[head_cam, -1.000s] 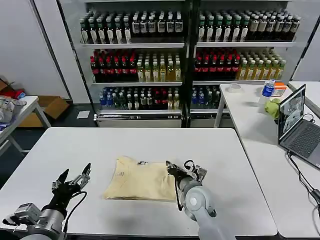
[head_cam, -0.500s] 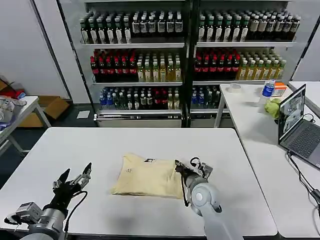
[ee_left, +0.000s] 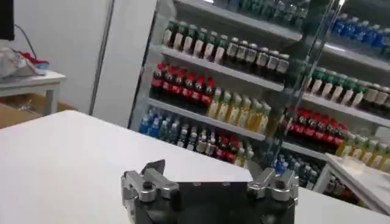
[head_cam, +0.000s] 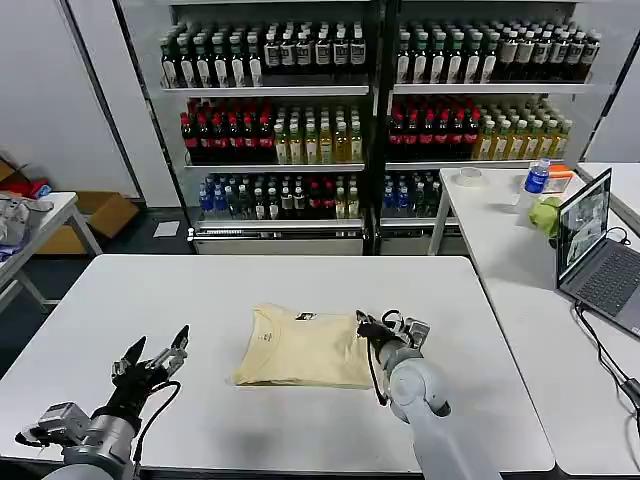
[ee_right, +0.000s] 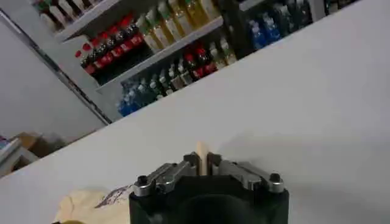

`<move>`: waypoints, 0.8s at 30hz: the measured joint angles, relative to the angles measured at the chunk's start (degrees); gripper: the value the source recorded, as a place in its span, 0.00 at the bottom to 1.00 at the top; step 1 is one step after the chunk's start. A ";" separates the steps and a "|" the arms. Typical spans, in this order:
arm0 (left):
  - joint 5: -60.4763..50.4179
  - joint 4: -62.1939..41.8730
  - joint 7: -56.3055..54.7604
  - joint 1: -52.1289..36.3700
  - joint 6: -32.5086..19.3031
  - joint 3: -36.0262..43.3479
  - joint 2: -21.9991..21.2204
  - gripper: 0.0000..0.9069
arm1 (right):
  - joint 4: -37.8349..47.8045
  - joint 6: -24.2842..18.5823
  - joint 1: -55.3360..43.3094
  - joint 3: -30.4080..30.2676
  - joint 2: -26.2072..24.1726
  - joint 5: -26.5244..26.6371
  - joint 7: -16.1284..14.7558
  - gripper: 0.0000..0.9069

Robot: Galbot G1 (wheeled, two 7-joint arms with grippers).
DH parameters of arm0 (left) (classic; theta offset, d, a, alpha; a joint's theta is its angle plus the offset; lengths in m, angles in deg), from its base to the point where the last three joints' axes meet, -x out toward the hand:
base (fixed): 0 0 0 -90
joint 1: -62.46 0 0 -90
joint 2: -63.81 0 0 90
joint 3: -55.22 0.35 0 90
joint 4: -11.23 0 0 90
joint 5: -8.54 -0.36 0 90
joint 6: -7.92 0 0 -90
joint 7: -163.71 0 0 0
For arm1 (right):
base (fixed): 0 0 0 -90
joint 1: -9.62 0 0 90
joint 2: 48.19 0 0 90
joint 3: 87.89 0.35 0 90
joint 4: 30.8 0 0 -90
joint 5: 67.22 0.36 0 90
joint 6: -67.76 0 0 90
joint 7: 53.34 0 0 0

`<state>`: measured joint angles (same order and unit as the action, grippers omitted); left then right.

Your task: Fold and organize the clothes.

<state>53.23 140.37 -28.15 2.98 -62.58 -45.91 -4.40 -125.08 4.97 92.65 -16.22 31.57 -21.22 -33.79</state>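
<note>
The clothes are one pale cream-yellow T-shirt [head_cam: 300, 345], lying folded into a flat rectangle in the middle of the white table [head_cam: 200, 290], its neck label facing up. My right gripper [head_cam: 365, 325] is at the shirt's right edge, shut on a thin fold of the fabric. In the right wrist view that cream fold [ee_right: 200, 149] stands pinched between the jaws of the right gripper [ee_right: 202, 159], and more of the shirt [ee_right: 85, 204] shows lower down. My left gripper [head_cam: 150, 357] hovers open near the table's front left, well apart from the shirt. In the left wrist view the left gripper [ee_left: 210, 176] holds nothing.
A second white table [head_cam: 530, 300] stands to the right with an open laptop [head_cam: 595, 245], a water bottle [head_cam: 537, 178] and a green object [head_cam: 546, 215]. Drink-bottle shelves [head_cam: 340, 110] fill the back. A small table [head_cam: 30, 225] stands at far left.
My right gripper has pulled the folded shirt to the right and slightly away from me across the table. The left gripper has shifted only slightly.
</note>
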 measured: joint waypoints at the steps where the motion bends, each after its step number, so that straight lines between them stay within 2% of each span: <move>1: -0.02 0.01 0.00 -0.05 0.00 0.12 0.09 1.00 | -0.16 -0.51 0.20 -0.16 -0.28 -1.45 -0.56 1.00; 7: -0.74 -0.30 0.01 -0.48 -0.03 0.56 0.82 1.00 | -2.43 -6.32 2.90 -0.36 -2.78 -13.14 -2.99 1.00; 14: -2.60 -0.99 0.39 -1.35 -0.55 1.19 1.93 1.00 | -8.45 -13.82 9.77 1.47 -5.93 -26.42 -3.99 1.00; 18: -4.92 -1.68 0.78 -1.46 -1.12 1.77 2.57 1.00 | -13.52 -16.24 15.42 3.77 -7.13 -30.74 -4.89 1.00; 24: -8.75 -2.29 1.41 -1.65 -2.48 2.82 3.39 1.00 | -20.58 -18.99 24.05 8.04 -8.03 -33.90 -6.13 1.00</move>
<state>44.47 138.08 -26.74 1.32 -65.06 -43.09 -1.01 -145.66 -14.02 116.70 -8.18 23.54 -55.12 -39.92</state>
